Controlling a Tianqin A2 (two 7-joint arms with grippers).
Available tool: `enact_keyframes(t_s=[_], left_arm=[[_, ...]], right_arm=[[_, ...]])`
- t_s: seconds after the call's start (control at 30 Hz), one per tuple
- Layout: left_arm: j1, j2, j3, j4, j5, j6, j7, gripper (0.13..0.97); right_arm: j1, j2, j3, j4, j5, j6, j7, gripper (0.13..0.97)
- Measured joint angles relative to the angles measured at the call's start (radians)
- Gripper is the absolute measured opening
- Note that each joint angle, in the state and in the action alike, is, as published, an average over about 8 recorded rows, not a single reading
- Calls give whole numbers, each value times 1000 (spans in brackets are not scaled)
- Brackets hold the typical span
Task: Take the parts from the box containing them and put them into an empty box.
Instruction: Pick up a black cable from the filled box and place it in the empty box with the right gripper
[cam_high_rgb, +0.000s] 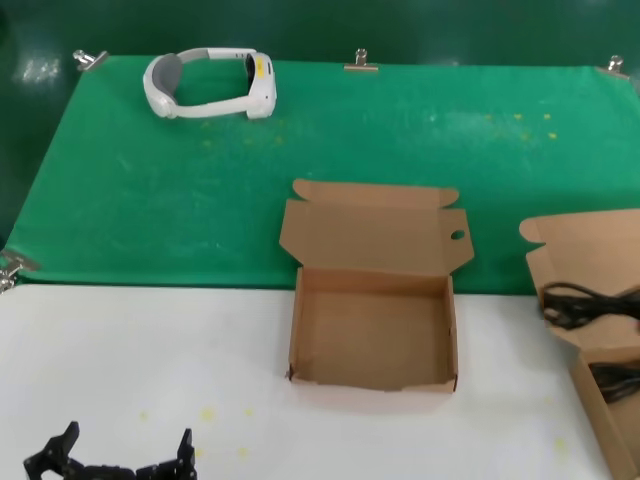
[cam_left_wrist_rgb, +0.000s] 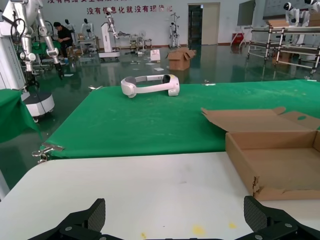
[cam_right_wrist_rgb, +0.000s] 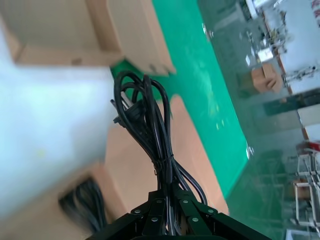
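The right gripper (cam_right_wrist_rgb: 167, 212) is pinched on a coiled black cord (cam_right_wrist_rgb: 150, 135); the wrist view shows its black fingers (cam_right_wrist_rgb: 152, 215) closed around the bundle's tied waist, the looped end and plug reaching away from the gripper. The cord hangs above the open lid of the full box (cam_right_wrist_rgb: 135, 165), and a second cord (cam_right_wrist_rgb: 85, 202) lies inside that box. In the head view the arm itself is out of sight; only the held cord (cam_high_rgb: 590, 300) shows at the table's right edge, over the lid of the full box (cam_high_rgb: 585, 250), with the other cord (cam_high_rgb: 615, 380) in the tray below it.

The empty box (cam_high_rgb: 372, 325) sits at the middle of the table where the white surface meets the green mat (cam_high_rgb: 200, 190), lid open toward the back, a round hole in its right flap.

The left gripper (cam_high_rgb: 115, 460) is low at the table's near left corner, fingers (cam_left_wrist_rgb: 90, 217) spread wide, holding nothing.

A white headset (cam_high_rgb: 210, 85) lies at the mat's far left.
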Motion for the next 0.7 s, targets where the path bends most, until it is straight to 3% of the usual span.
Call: enact_keyframes(t_s=[0.37, 0.7], left_arm=[[0, 0, 0, 0, 0, 0, 0, 966], [0, 0, 0, 0, 0, 0, 0, 966]], right_arm=[[152, -220, -72, -206, -23, 101, -81, 161], [296, -383, -161, -474, 59, 240, -179, 161]])
